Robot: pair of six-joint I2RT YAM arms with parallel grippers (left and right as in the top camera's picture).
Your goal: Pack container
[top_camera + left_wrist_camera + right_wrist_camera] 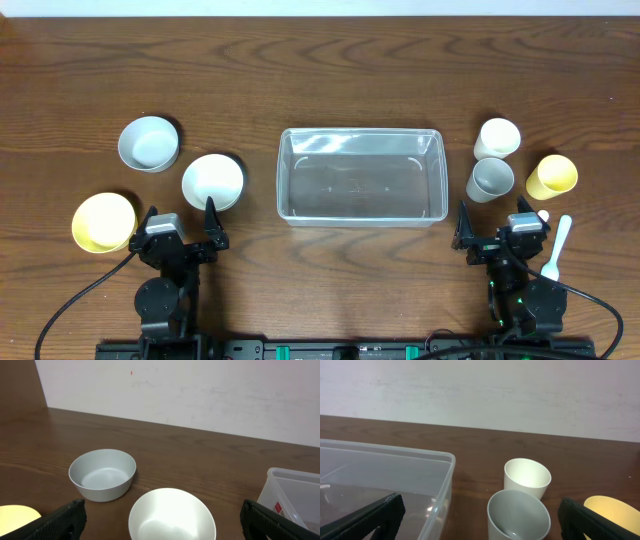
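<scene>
The clear plastic container [361,176] stands empty at the table's middle; its corner shows in the left wrist view [295,495] and its side in the right wrist view [385,480]. Left of it are a grey bowl [149,143], a white bowl [212,180] and a yellow bowl [103,221]. Right of it are a white cup [497,137], a grey cup [490,180], a yellow cup [551,176] and a white spoon [558,245]. My left gripper [182,226] is open just in front of the white bowl [172,515]. My right gripper [495,227] is open just in front of the grey cup [519,515].
A pale wall stands beyond the table's far edge. The grey bowl [102,474] and the yellow bowl's rim [15,515] show in the left wrist view. The white cup [527,477] and yellow cup [612,510] show in the right wrist view.
</scene>
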